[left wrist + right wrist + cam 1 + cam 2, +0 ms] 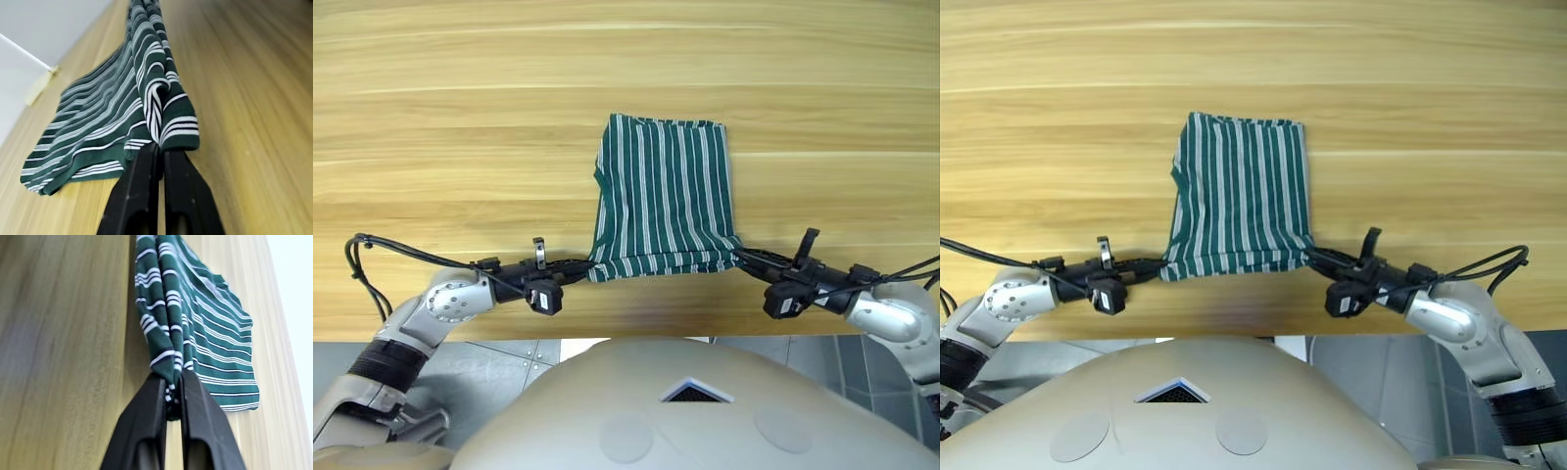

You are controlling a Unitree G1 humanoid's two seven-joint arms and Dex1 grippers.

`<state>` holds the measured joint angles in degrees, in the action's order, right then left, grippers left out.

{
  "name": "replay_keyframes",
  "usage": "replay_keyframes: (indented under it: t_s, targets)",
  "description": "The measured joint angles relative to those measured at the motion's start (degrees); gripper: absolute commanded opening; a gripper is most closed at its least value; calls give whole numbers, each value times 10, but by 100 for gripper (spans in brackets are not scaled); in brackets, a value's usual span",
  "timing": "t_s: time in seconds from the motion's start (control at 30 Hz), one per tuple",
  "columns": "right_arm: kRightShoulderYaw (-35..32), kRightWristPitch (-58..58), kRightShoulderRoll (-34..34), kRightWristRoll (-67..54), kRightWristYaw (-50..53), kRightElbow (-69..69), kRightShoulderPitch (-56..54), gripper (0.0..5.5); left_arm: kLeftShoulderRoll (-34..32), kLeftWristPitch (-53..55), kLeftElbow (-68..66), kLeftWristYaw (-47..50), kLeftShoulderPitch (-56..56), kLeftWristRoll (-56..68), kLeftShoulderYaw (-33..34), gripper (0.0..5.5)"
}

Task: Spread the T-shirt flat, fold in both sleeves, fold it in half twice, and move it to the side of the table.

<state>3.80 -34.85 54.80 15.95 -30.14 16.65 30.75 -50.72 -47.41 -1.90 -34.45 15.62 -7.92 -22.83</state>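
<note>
Two near corners of the folded green-striped T-shirt (pixel 666 191) are gripped. At its 7 o'clock, the left pincer (pixel 590 266) is clenched on the left corner; at its 5 o'clock, the right pincer (pixel 739 252) is clenched on the right corner. The T-shirt is laid on the table (pixel 460 117).

Both arms are built of rounded silver-grey metal shells. The left arm (pixel 450 299) has a disc-shaped joint cap dotted with small screws, and the right arm (pixel 891 315) has a smooth capsule-like housing. Black ribbed cuffs (pixel 386 364) band the upper segments. Thin black cables (pixel 372 264) loop off each forearm. A small black boxy module (pixel 544 296) hangs under each wrist. The left gripper (pixel 161 150) and right gripper (pixel 172 380) are each a pair of slim matte-black fingers, wedge-shaped.
</note>
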Motion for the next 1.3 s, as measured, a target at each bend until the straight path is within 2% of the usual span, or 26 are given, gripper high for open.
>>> replay_keyframes:
  t_s: [0.13,0.27,0.4,0.53,0.77,1.23,1.27,1.3]
  targets:
    - [-13,9,-9,-16,0,6,-3,18,36,32,31,6,-16,38,24,0]
    - [-6,23,-50,-26,2,-1,-66,18,99,70,22,26,-73,37,38,0]
    - [13,32,-91,-15,6,-21,-122,18,154,99,0,44,-120,14,39,0]
    - [15,41,-114,-8,16,-48,-167,18,176,114,-40,51,-157,-18,40,0]
    - [19,49,-140,32,48,-155,-276,18,216,138,-148,105,-235,-61,60,0]
    - [96,47,-230,128,148,-424,-484,18,295,131,-321,187,-315,-110,53,0]
    - [101,46,-234,131,153,-437,-490,53,297,130,-324,189,-315,-111,53,0]
    - [104,45,-238,138,160,-448,-494,65,300,128,-329,192,-315,-116,52,0]
